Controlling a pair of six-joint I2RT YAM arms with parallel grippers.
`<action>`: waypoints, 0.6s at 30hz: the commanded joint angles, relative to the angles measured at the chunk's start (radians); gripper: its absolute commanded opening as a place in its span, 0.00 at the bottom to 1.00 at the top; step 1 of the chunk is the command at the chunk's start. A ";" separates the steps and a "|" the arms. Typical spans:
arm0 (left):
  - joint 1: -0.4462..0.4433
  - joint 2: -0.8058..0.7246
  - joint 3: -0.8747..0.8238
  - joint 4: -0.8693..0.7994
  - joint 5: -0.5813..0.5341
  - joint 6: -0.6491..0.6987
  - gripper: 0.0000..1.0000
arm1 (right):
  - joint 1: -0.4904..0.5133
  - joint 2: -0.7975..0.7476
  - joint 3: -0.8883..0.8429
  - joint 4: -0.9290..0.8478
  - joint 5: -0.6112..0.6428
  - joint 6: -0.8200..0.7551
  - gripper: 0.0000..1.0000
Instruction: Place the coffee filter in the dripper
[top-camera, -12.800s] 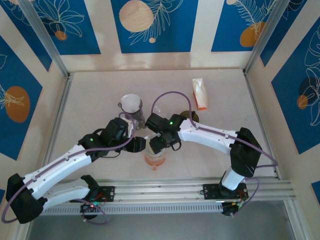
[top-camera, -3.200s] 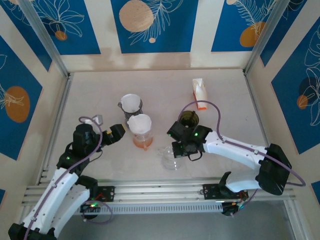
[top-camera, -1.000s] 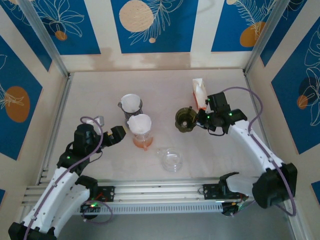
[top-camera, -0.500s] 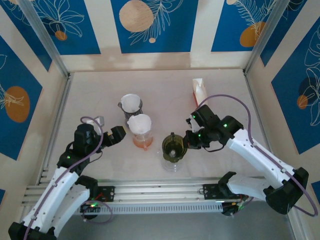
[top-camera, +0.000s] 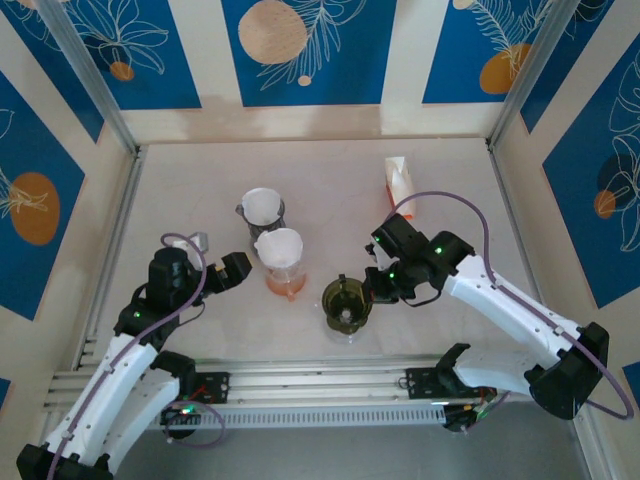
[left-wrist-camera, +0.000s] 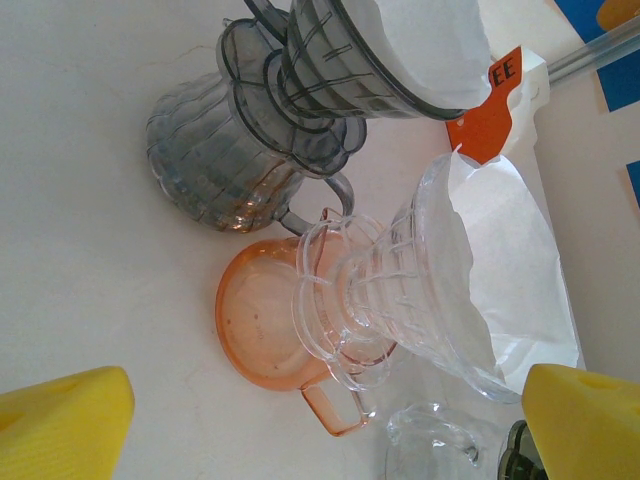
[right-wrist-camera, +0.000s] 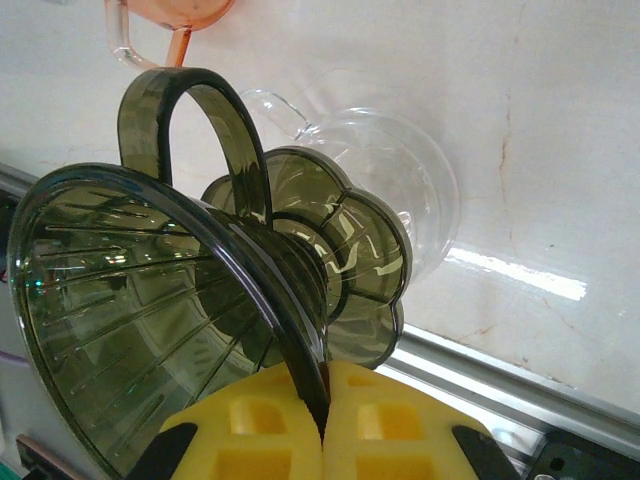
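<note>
My right gripper (top-camera: 373, 286) (right-wrist-camera: 325, 400) is shut on the rim of a dark olive dripper (top-camera: 347, 302) (right-wrist-camera: 170, 300). It holds the dripper over a clear glass server (top-camera: 347, 328) (right-wrist-camera: 405, 175) near the table's front. A white coffee filter (top-camera: 279, 244) (left-wrist-camera: 510, 260) sits in a clear dripper (left-wrist-camera: 400, 290) on an orange server (top-camera: 288, 284) (left-wrist-camera: 260, 330). Another filter (top-camera: 262, 205) lines a grey dripper (left-wrist-camera: 330, 70) on a grey server (left-wrist-camera: 210, 150). My left gripper (top-camera: 225, 272) (left-wrist-camera: 320, 425) is open and holds nothing, left of the orange server.
A white and orange filter packet (top-camera: 399, 186) (left-wrist-camera: 500, 110) stands at the back right. The orange server's handle (right-wrist-camera: 150, 35) lies just beyond the dark dripper. A metal rail (top-camera: 320, 378) runs along the table's front edge, and walls close in the sides.
My right arm has carried the dark dripper from beside the filter packet forward and left, to over the clear glass server. The left arm has moved left.
</note>
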 joint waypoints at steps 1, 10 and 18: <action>0.011 -0.006 0.012 -0.007 -0.002 0.009 1.00 | 0.007 0.009 0.014 -0.008 0.011 0.014 0.00; 0.012 -0.003 0.012 -0.003 0.007 0.011 1.00 | 0.007 0.008 0.024 -0.014 0.029 0.018 0.51; 0.011 0.020 0.015 0.038 0.055 0.007 1.00 | -0.044 -0.054 0.094 -0.015 0.171 0.013 0.62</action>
